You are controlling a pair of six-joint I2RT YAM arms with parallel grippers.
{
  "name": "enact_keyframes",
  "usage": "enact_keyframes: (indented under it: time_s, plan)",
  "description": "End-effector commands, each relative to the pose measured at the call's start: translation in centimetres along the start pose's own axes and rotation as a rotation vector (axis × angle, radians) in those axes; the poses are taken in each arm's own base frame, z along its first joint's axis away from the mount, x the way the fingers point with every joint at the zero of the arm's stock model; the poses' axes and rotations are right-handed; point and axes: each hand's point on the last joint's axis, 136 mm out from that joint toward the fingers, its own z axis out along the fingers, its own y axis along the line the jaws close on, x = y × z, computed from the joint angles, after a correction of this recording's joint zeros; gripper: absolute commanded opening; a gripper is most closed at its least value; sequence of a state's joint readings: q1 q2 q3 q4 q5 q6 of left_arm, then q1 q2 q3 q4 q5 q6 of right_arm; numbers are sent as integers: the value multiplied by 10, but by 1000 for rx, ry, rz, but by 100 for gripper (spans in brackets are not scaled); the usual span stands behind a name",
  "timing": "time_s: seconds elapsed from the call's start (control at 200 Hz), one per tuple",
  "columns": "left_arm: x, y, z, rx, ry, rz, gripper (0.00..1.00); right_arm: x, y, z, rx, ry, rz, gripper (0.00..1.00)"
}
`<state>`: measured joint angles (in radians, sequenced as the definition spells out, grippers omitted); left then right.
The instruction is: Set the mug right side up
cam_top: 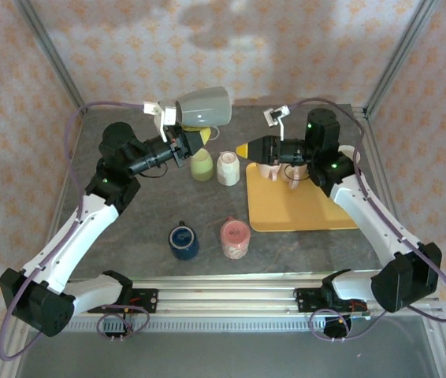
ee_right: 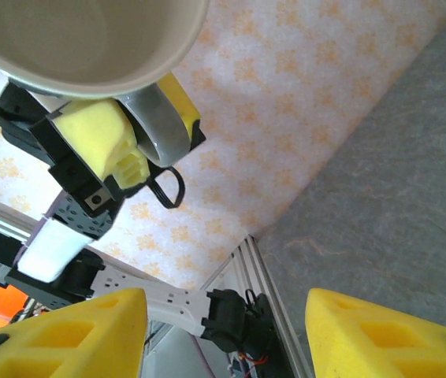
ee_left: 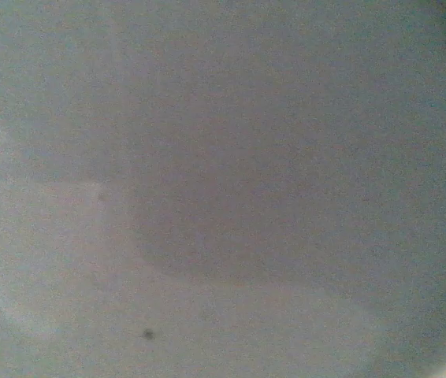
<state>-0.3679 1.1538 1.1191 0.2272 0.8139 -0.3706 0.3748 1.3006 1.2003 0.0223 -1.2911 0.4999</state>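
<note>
A grey mug point(cam_top: 205, 108) hangs in the air over the back of the table, lying on its side with its mouth towards the right. My left gripper point(cam_top: 194, 139) is shut on it from below; its yellow fingers point(ee_right: 101, 146) clamp the grey handle point(ee_right: 160, 126). The mug's wall point(ee_left: 223, 189) covers the left wrist view. My right gripper point(cam_top: 243, 150) stands open just right of the mug with nothing between its fingers. In the right wrist view the mug's pale inside point(ee_right: 81, 39) shows at the upper left, above the open right gripper point(ee_right: 223, 339).
On the dark table stand a green cup point(cam_top: 202, 166), a white cup point(cam_top: 228, 168), a blue mug point(cam_top: 183, 240) and a pink mug point(cam_top: 235, 239). A yellow tray point(cam_top: 298, 213) lies at the right under the right arm. Frame posts rise at the back corners.
</note>
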Motion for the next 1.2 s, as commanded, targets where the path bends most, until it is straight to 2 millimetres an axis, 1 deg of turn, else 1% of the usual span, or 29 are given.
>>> enact_keyframes:
  time_s: [0.0,0.09,0.18,0.45,0.581,0.636,0.656,0.756,0.911,1.101,1.196]
  plan:
    - [-36,-29,0,105,-122,54,0,-19,29,3,-79,-25,-94,55]
    - [-37,-30,3,121,-131,36,0,-22,32,7,-88,-24,-102,55]
    - [-35,-31,7,129,-123,31,0,-26,36,11,-100,-26,-113,51]
    - [-35,-36,14,166,-133,-18,0,-33,45,17,-126,-28,-145,44]
    - [-35,-38,15,170,-132,-22,0,-35,45,18,-127,-41,-153,43]
    - [-35,-40,14,173,-135,-19,0,-37,43,18,-120,-50,-149,42]
    - [-35,-40,14,176,-134,-46,0,-37,42,19,-118,-53,-147,42]
    - [-38,-42,14,177,-147,-69,0,-40,38,19,-106,-70,-136,42]
    - [-36,-45,13,179,-147,-83,0,-45,41,20,-131,-92,-136,41]
    - [-34,-45,13,175,-141,-87,0,-47,47,21,-139,-98,-151,33]
    - [-33,-44,14,172,-141,-92,0,-47,47,24,-137,-103,-148,27]
